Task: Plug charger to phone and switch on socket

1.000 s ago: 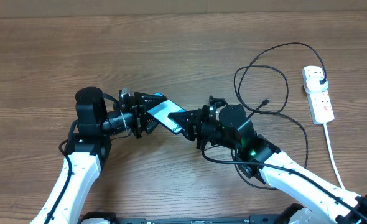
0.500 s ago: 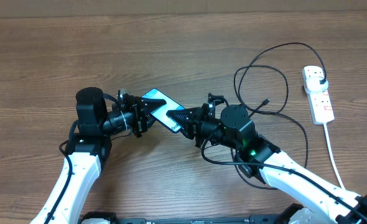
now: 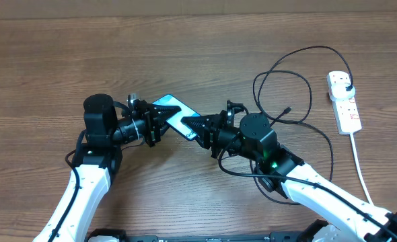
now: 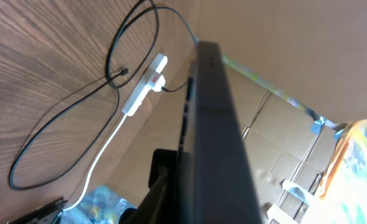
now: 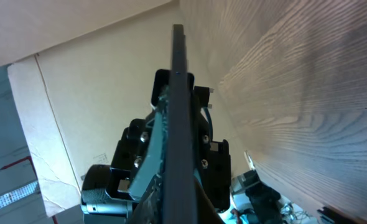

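1. The phone (image 3: 173, 112) is held in the air above the middle of the table (image 3: 198, 54). Its light blue screen faces up in the overhead view, and it is gripped from both ends.
2. The left gripper (image 3: 159, 122) meets the phone at its left end. Its jaws are pinching the phone, which runs edge-on straight out from the left wrist camera.
3. The right gripper (image 3: 193, 128) meets the phone at its opposite, right end. Its jaws are also clamped on the phone, which shows as a thin dark edge in the right wrist view, with the left gripper just behind it.
4. The charger (image 3: 311, 48) lies well to the right of the phone, its thin black cable in loose loops on the table.
5. The charger's connector tip (image 3: 288, 108) rests on the table to the right of the phone, well apart from it and held by neither gripper.
6. The socket (image 3: 346, 111) lies furthest right of the phone, near the table edge. The charger's white plug head (image 3: 347, 87) sits in the outlet at the socket's far end.
7. The socket's white cord (image 3: 361, 165) runs from its near end toward the front of the table, on the far right of the phone.
8. The socket's switches are too small to tell how they are set.
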### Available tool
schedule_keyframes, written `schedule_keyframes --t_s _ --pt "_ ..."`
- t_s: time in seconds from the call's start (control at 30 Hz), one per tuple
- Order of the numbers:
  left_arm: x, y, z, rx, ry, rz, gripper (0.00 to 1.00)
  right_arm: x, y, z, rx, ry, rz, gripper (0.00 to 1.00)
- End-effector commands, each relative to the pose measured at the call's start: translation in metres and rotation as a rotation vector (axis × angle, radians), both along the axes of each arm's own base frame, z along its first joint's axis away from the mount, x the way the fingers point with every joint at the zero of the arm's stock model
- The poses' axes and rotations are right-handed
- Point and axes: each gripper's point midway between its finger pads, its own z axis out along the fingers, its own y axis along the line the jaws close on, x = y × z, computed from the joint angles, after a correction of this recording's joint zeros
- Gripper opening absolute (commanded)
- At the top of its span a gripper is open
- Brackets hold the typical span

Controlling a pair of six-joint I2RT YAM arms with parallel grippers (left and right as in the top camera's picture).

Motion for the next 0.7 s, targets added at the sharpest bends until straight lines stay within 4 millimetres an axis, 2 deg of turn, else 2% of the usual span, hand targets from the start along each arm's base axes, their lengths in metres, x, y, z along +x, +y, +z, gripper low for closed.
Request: schedule_keyframes --t_s 0.0,0.17,0.23,0.27,0.37,0.47,0.57,0.67 --pt "-0.005 -0.008 0.002 -0.028 0.033 -0.024 0.04 -0.005 0.003 0.001 -0.029 -0.042 0.03 0.16" --pt "0.002 -0.003 -0.001 0.027 -0.033 0.0 0.04 -0.01 -0.003 -0.025 -0.106 0.047 0.029 0.39" --pt "0.006 0.0 -0.005 0.072 -0.069 0.019 0.04 -0.01 -0.008 -0.038 -0.152 0.084 0.007 0.55" --pt "0.008 0.004 -0.01 0.107 -0.087 0.034 0.04 -0.01 -0.012 -0.046 -0.18 0.109 -0.007 0.67" --pt "0.01 0.014 -0.03 0.213 -0.078 0.071 0.04 -0.009 -0.03 -0.076 -0.297 0.187 -0.088 0.81" --pt "-0.003 0.023 -0.06 0.274 0.079 0.099 0.05 -0.01 -0.063 -0.112 -0.467 0.27 -0.205 1.0" --pt "-0.015 0.028 -0.076 0.322 0.145 0.091 0.04 -0.01 -0.101 -0.137 -0.658 0.288 -0.326 1.0" --pt "-0.018 0.027 -0.079 0.337 0.141 0.07 0.04 0.002 -0.137 -0.14 -0.911 0.105 -0.36 1.0"
